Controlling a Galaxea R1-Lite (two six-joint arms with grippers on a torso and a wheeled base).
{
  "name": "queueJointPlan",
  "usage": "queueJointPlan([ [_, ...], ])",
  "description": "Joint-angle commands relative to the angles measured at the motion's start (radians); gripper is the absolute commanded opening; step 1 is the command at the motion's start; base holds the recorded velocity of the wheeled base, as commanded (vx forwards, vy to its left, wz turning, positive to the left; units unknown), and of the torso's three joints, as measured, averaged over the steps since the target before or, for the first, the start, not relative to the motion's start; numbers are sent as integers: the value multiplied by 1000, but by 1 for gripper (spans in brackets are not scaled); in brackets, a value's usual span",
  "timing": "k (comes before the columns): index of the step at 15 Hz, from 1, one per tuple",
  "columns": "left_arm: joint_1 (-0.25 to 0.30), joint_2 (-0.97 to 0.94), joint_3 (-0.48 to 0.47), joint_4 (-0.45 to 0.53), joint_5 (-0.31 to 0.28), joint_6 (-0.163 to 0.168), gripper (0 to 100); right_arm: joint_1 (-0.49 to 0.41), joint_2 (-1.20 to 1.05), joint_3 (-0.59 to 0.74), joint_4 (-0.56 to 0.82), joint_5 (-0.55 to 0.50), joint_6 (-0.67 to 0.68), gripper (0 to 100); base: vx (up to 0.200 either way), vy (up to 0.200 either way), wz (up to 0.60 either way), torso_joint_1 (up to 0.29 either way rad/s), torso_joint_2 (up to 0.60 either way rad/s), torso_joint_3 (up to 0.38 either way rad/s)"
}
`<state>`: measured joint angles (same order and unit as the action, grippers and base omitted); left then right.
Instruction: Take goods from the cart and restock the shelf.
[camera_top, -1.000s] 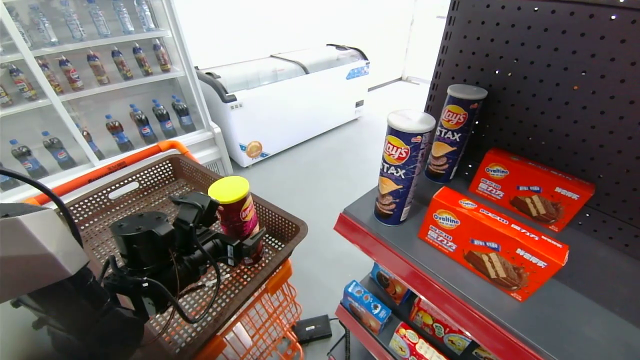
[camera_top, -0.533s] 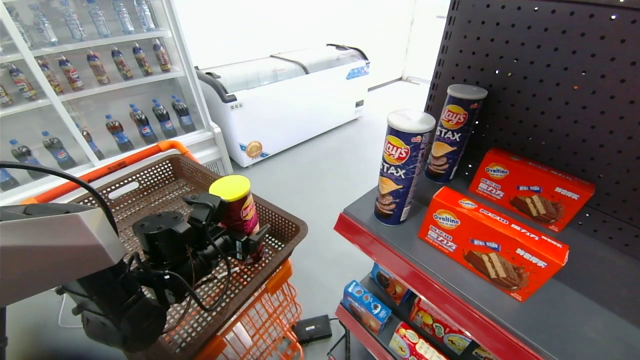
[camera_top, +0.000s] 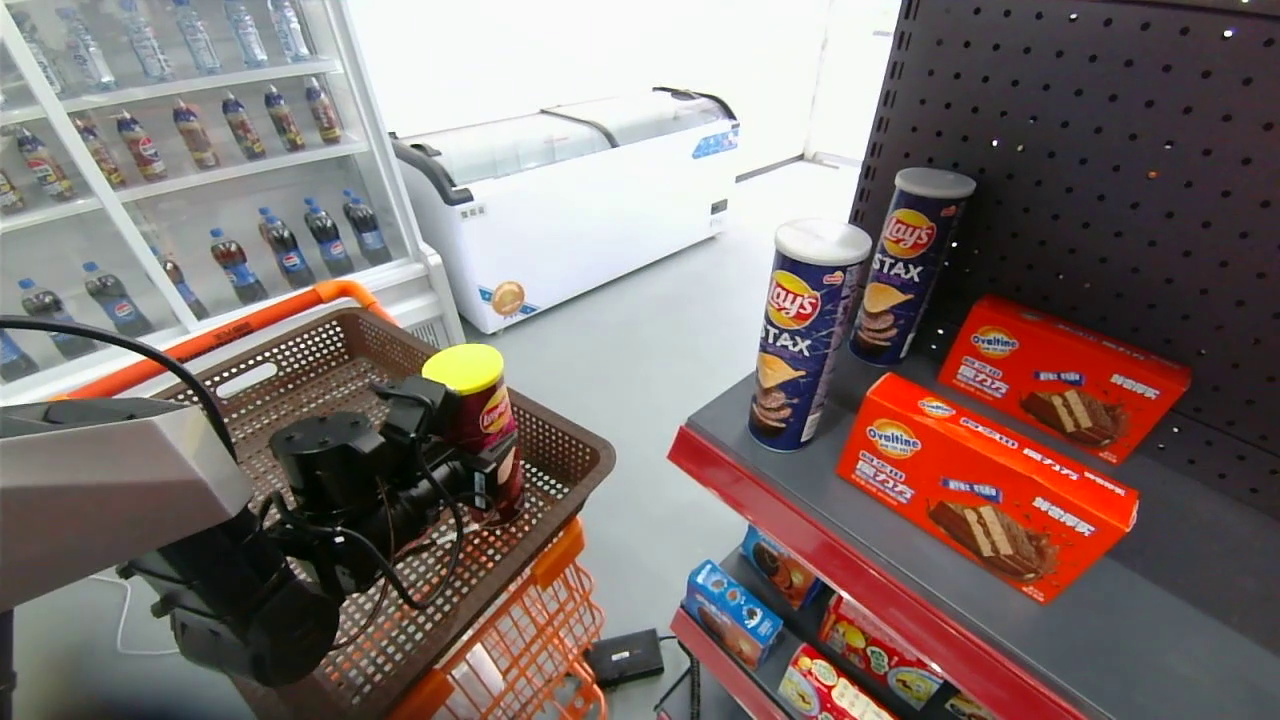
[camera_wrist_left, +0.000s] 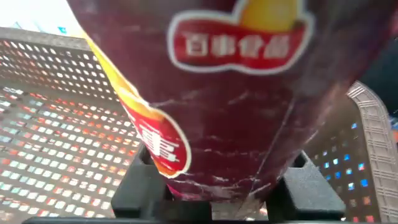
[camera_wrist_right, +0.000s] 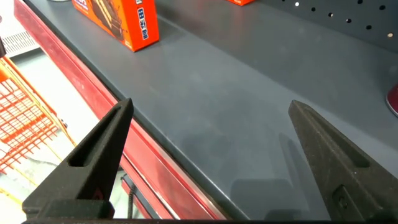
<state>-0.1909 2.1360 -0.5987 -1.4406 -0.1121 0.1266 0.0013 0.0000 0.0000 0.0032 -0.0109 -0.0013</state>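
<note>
Brown mesh marks the basket (camera_top: 575, 445) on the orange cart (camera_top: 250, 322) at the lower left of the head view. There our left gripper (camera_top: 470, 450) is clamped on the upright maroon can (camera_top: 487, 415) with the yellow lid. We cannot tell whether its base touches the basket. At right, two blue cans (camera_top: 805, 335) and two orange boxes (camera_top: 985, 485) stand on the grey shelf (camera_top: 1100, 620). Our right gripper (camera_wrist_right: 210, 109) hangs wide open and empty over that shelf.
</note>
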Motion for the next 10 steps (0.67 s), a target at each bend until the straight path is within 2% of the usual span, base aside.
queueJointPlan([
  [1, -4, -126, -26, 86, -15, 38, 0, 0, 0, 0, 0, 0, 0, 100, 0, 0, 0, 0, 0, 0],
  [3, -16, -237, -99, 264, -84, 38, 0, 0, 0, 0, 0, 0, 0, 100, 0, 0, 0, 0, 0, 0],
  [5, -21, -311, -133, 379, -156, 38, 0, 0, 0, 0, 0, 0, 0, 100, 0, 0, 0, 0, 0, 0],
  [6, -21, -335, -138, 414, -189, 36, 0, 0, 0, 0, 0, 0, 0, 100, 0, 0, 0, 0, 0, 0],
  [7, -25, -380, -141, 482, -262, 31, 0, 0, 0, 0, 0, 0, 0, 100, 0, 0, 0, 0, 0, 0],
  [9, -29, -418, -145, 537, -331, 21, 0, 0, 2, 0, 0, 0, 0, 100, 0, 0, 0, 0, 0, 0],
  [10, -36, -444, -144, 545, -386, -36, 0, 0, 2, 0, 0, 0, 0, 100, 0, 0, 0, 0, 0, 0],
])
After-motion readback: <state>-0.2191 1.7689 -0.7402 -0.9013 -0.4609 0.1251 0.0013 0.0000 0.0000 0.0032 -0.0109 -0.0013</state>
